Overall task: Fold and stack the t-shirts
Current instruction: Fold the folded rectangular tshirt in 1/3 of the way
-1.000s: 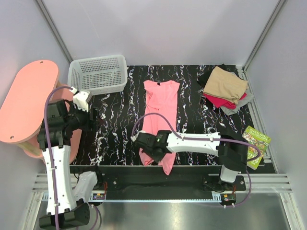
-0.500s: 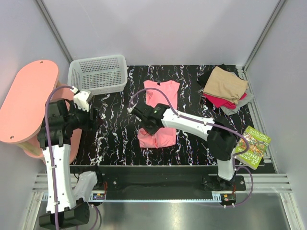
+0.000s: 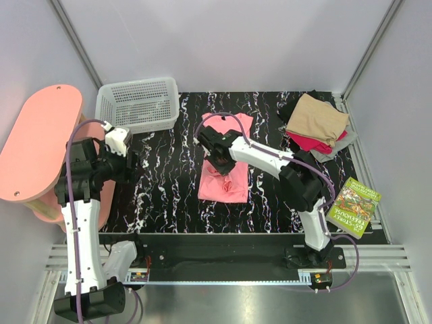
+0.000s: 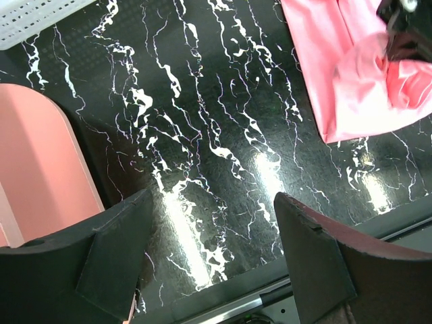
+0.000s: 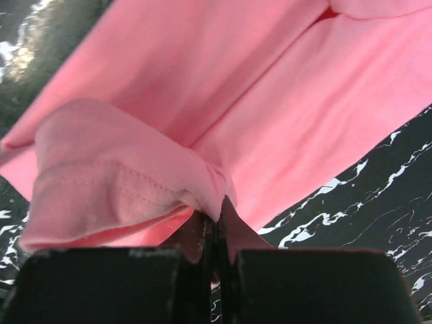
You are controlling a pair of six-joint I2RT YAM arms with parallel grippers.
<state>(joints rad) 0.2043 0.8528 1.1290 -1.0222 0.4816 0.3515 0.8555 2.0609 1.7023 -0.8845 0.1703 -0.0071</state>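
Right gripper [image 5: 214, 229] tight on pink shirt [image 3: 226, 187], black marbled table [image 3: 162, 182]

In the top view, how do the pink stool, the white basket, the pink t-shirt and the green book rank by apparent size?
1. pink stool, largest
2. white basket and pink t-shirt, about alike; shirt partly hidden, so unranked
3. green book, smallest

Jaws of left gripper [image 4: 214, 202] are held wide apart above marbled worktop [image 4: 202, 101]; pink shirt [image 4: 337, 74] is seen bunched top right.
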